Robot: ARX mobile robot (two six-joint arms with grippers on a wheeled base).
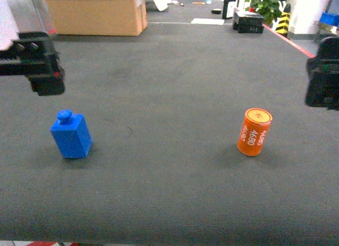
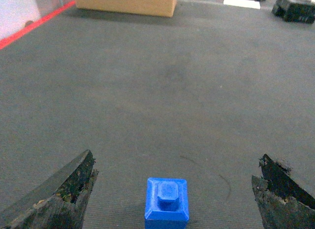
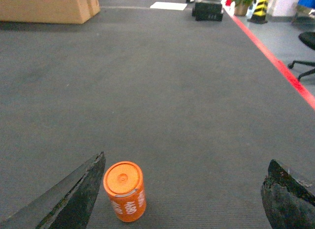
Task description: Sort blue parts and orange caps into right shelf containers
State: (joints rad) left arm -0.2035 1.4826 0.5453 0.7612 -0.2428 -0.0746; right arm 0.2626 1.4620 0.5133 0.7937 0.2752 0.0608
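Blue part [image 1: 71, 135] stands upright on the dark floor mat, left side; my left claw [image 2: 172, 189] hovers released, part dead centre between its tips, so that arm takes it. Orange cap [image 1: 255, 132] upright on the right; my right claw [image 3: 182, 189] also released, cap off toward its left tip. Head view shows both pieces; no containers visible anywhere

head looks down at carpet [image 1: 175, 87]; wrist views sit low, forward-facing.
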